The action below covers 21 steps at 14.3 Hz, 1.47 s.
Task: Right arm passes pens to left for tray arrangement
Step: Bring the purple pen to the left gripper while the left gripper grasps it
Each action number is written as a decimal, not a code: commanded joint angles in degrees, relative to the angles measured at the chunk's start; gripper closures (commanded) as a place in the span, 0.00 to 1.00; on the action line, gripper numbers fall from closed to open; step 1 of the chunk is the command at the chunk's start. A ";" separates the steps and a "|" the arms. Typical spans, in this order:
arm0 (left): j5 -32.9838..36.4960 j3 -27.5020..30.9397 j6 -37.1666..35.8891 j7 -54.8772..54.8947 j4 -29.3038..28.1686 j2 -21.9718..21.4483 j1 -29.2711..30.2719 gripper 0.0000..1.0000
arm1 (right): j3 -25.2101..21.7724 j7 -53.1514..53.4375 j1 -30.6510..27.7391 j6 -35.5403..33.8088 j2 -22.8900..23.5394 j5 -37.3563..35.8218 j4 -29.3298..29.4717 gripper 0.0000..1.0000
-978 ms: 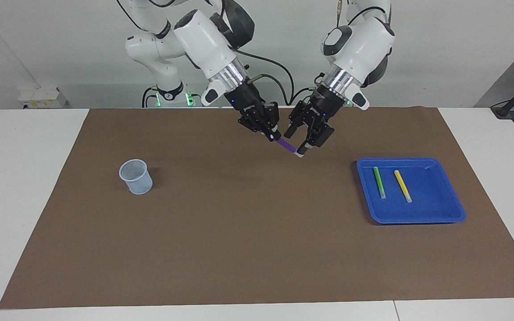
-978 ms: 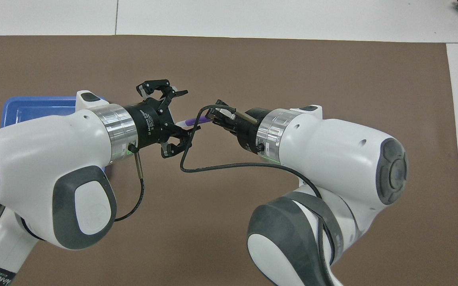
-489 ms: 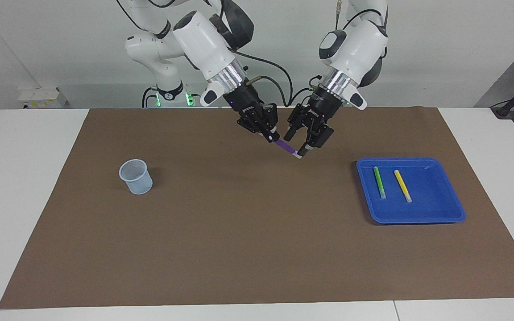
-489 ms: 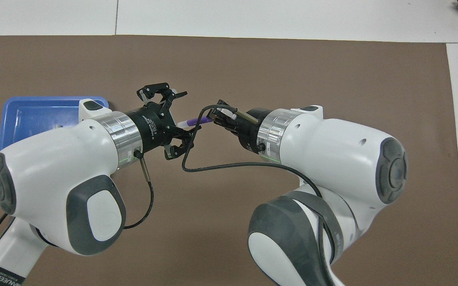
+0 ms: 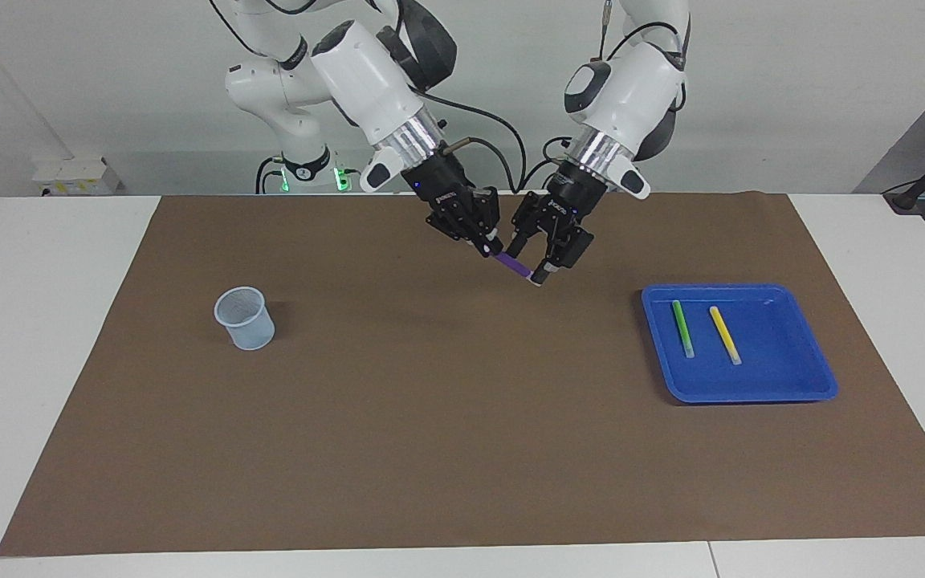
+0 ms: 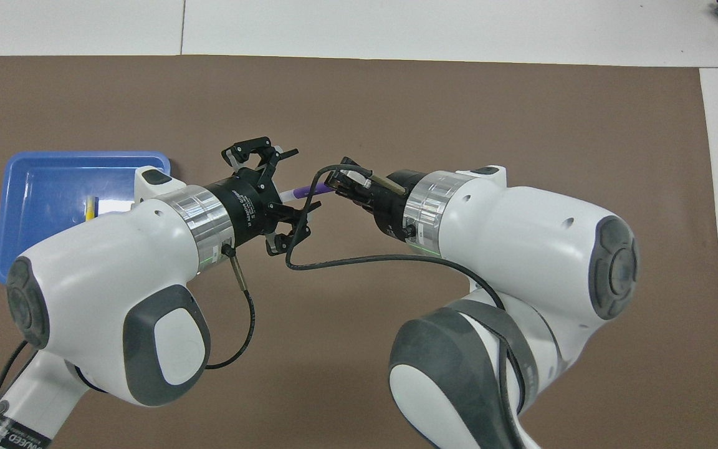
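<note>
Purple, the third pen (image 5: 513, 263) is being held up in the air over the brown mat (image 5: 462, 417), slanting down toward the left arm's end of the table. Its upper end is being clenched by the right gripper (image 5: 491, 245), whose fingertips are pressed together on it. The left gripper (image 5: 528, 258) is being kept spread around the pen's lower, pale-tipped end, one finger on either side; whether the fingers (image 5: 542, 273) are touching the pen cannot be told. Both grippers are being held over the part of the mat nearer to the robots, between the mesh cup (image 5: 245, 318) and the blue tray (image 5: 739, 385). In the tray, at the left arm's end, the green pen (image 5: 682, 328) and the yellow pen (image 5: 725, 335) are being kept side by side, apart from each other. The cup is being left upright toward the right arm's end.
</note>
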 commanded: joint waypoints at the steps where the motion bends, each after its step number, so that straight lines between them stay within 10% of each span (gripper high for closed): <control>1: -0.84 0.57 3.10 -0.53 -1.48 0.12 -1.90 0.19 | 0.26 0.19 -0.44 0.87 -0.58 1.56 -0.89 1.00; 8: -0.84 0.57 3.46 -0.53 -1.49 0.73 -2.00 0.21 | 0.26 0.19 -0.62 0.87 -0.58 1.56 -0.89 1.00; 10: -0.84 0.57 3.55 -0.44 -1.49 0.73 -2.00 0.37 | 0.26 0.19 -0.62 0.87 -0.58 1.56 -0.81 1.00; 14: -0.84 0.57 3.55 -0.44 -1.49 0.73 -2.00 1.00 | 0.26 0.19 -0.62 0.87 -0.58 1.56 -0.81 1.00; 21: -0.57 0.57 3.55 1.40 -1.66 0.73 -2.00 1.00 | 0.26 0.19 -0.80 0.87 -0.49 1.56 -0.81 1.00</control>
